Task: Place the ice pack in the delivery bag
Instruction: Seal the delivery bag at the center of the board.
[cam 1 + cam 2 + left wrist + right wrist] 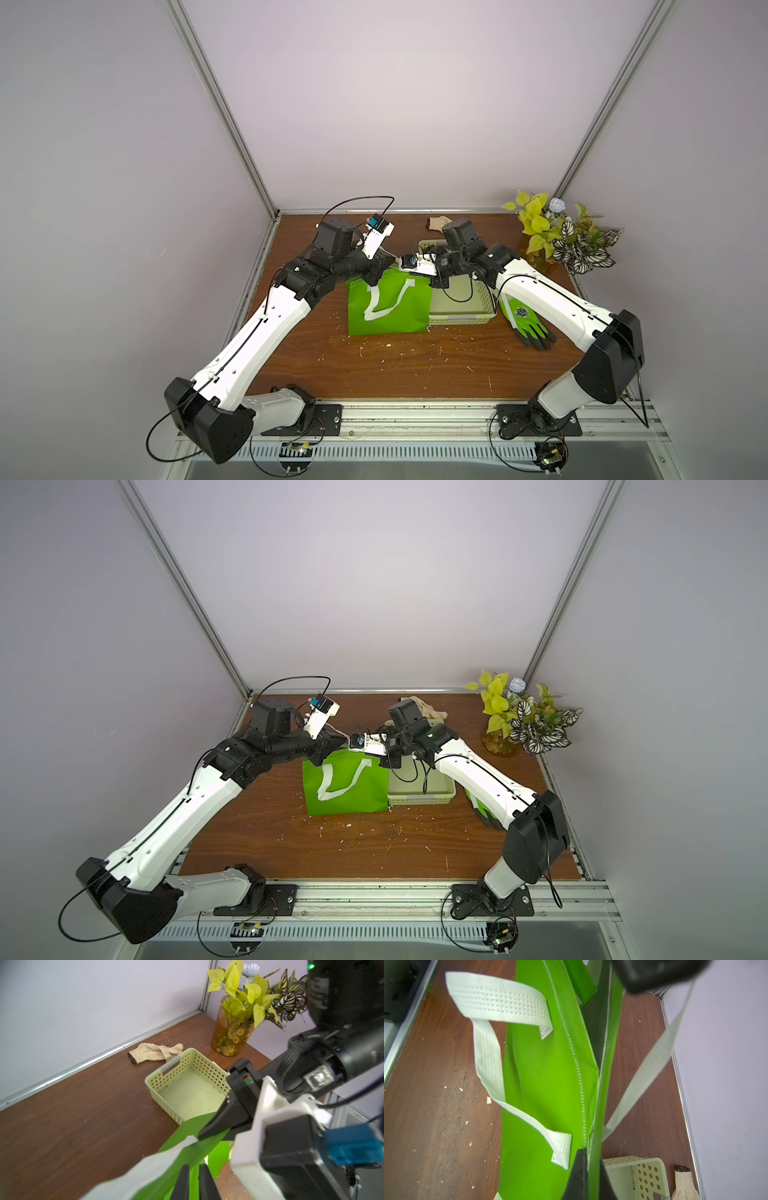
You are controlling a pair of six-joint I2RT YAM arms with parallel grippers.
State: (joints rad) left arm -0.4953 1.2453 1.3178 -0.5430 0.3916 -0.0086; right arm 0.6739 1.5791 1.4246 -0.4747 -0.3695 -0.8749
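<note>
The bright green rectangular fabric delivery bag (pixel 409 318) with white strap handles stands upright on the brown wooden table (pixel 415 370). It touches the pale green perforated plastic basket (pixel 461 321) on the right arm's side. The left gripper (pixel 194 1166) is above the bag's top edge, its fingers nearly together. The right gripper (pixel 590 1157) is clamped tight on the rim at the basket end.
</note>
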